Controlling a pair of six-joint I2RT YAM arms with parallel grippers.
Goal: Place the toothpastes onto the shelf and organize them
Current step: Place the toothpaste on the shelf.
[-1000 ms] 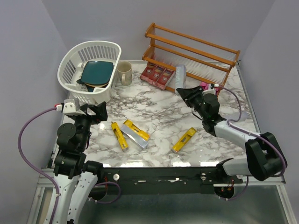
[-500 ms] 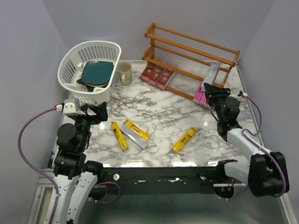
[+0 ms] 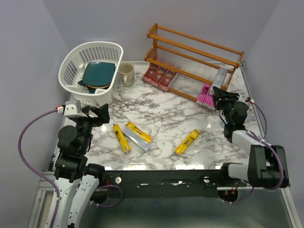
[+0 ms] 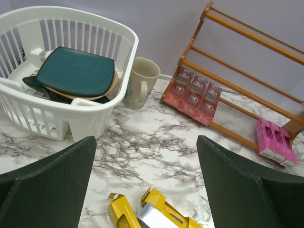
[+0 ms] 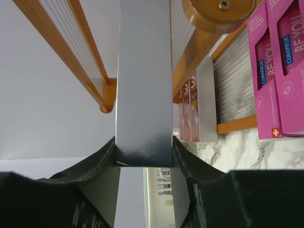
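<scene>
The wooden shelf (image 3: pixel 194 52) stands at the back right. Three red toothpastes (image 3: pixel 160 77) lie side by side on the left of its bottom tier, and three pink ones (image 3: pixel 205 96) lie at its right end. My right gripper (image 3: pixel 219 92) is shut on a silver toothpaste (image 3: pixel 220 77), held flat at the shelf's right end; in the right wrist view this carton (image 5: pixel 144 76) sits between the fingers (image 5: pixel 95 166). Three yellow toothpastes (image 3: pixel 121 138), (image 3: pixel 139 132), (image 3: pixel 187 142) and a silver one (image 3: pixel 137 140) lie on the table. My left gripper (image 3: pixel 97 114) is open and empty above the near-left table.
A white basket (image 3: pixel 71 71) holding a teal plate stands at the back left. A beige mug (image 3: pixel 126 74) stands between the basket and the shelf. The left wrist view shows the mug (image 4: pixel 141 83), the red cartons (image 4: pixel 195 95) and the pink cartons (image 4: pixel 271 141).
My right gripper has carried the silver toothpaste from in front of the shelf's middle to its right end, and the carton lies flat. The left arm has not moved.
</scene>
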